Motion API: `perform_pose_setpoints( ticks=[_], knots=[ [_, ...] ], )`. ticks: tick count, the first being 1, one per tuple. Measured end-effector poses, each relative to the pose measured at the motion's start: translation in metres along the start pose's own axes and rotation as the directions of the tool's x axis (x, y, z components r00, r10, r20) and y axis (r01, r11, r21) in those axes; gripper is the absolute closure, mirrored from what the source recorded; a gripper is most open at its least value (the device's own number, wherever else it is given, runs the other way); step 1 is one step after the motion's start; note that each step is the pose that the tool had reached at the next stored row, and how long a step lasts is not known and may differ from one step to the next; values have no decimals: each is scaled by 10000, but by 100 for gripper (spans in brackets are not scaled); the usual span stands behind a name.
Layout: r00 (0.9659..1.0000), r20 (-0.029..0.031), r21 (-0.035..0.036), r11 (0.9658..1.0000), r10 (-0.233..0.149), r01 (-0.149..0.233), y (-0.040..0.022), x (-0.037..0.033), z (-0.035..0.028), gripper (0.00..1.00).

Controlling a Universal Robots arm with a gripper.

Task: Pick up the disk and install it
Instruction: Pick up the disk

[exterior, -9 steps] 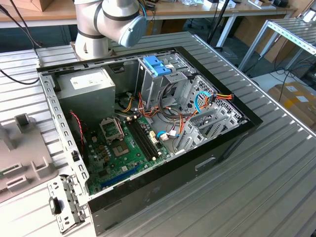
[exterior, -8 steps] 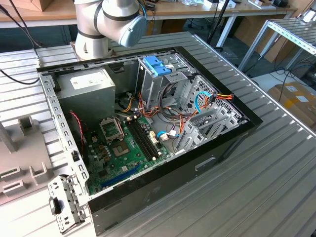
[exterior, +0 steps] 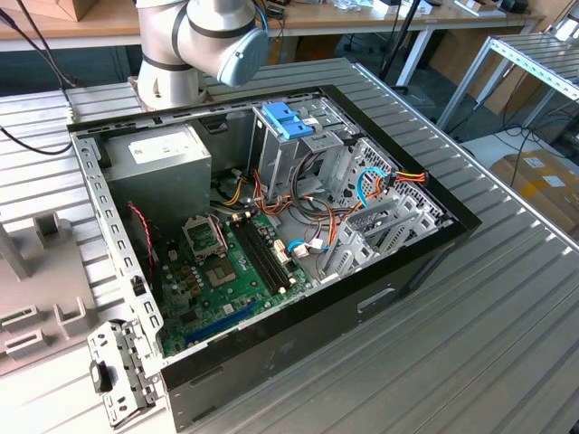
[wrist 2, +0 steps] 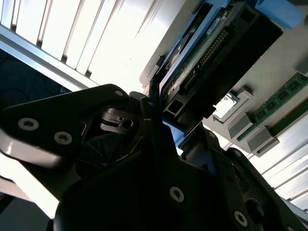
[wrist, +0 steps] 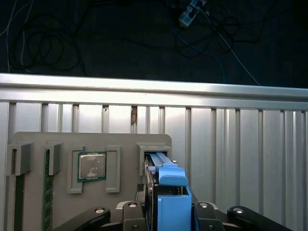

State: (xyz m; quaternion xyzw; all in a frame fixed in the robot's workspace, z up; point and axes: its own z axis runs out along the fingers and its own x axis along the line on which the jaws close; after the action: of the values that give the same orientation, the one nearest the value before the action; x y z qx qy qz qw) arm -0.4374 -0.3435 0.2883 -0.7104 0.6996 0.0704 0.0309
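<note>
The disk [wrist: 172, 197] is held between the fingers [wrist 2: 139, 102] of your gripper [wrist: 169, 219], which look closed against either side of it in both wrist views. Its other end sits at the slot of the grey holder [wrist: 62, 142], near the chip [wrist: 92, 166], so you are at the pick-up step and nothing is installed yet. I judge it stands on end, long axis in line with the gripper, blue tab nearest you. Lifting calls for a straight pull along that axis, without twist. The open computer case [exterior: 271, 235] lies to the exterior view's right of that holder.
</note>
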Motion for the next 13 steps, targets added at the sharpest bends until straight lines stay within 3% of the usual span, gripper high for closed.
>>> perform_pose_setpoints(
  ticks=[13],
  knots=[
    [10000, 0, 0, 10000, -10, 10, 0, -1, -10, 62]
  ],
)
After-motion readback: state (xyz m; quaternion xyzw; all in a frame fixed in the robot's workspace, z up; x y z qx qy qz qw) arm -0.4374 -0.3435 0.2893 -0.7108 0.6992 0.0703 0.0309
